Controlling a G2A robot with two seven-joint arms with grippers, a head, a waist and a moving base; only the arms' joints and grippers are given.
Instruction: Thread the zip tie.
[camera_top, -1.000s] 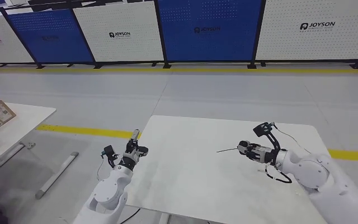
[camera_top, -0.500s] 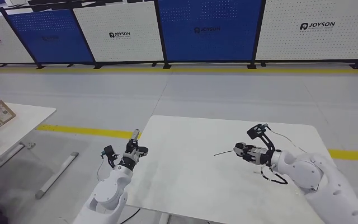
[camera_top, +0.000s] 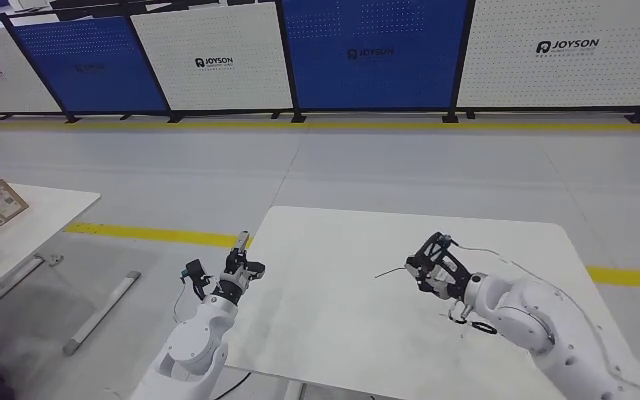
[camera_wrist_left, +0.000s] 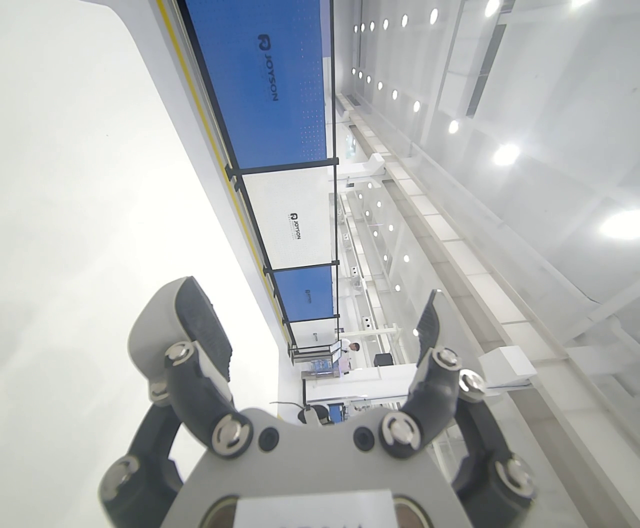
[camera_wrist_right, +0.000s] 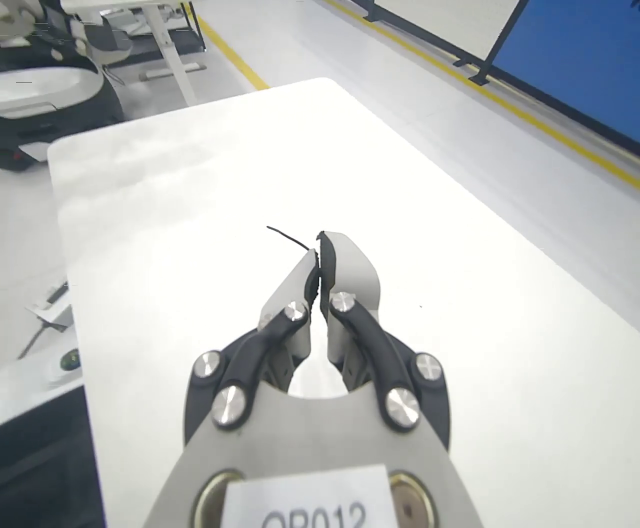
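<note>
The right gripper (camera_wrist_right: 318, 250) hangs over the table (camera_top: 330, 300) at its 3 o'clock side, jaws pinched shut on the zip tie (camera_wrist_right: 287, 236), its thin tail poking toward 9 o'clock. The left gripper (camera_wrist_left: 315, 305) sits at the 9 o'clock edge, jaws spread and empty. So slight a pinch may let the strap swivel or slip, spoiling the aim.

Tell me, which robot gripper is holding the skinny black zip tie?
The right gripper: its jaws are pinched shut on the thin black plastic zip tie over the white table. The left gripper has its jaws spread wide, holding nothing.
</note>
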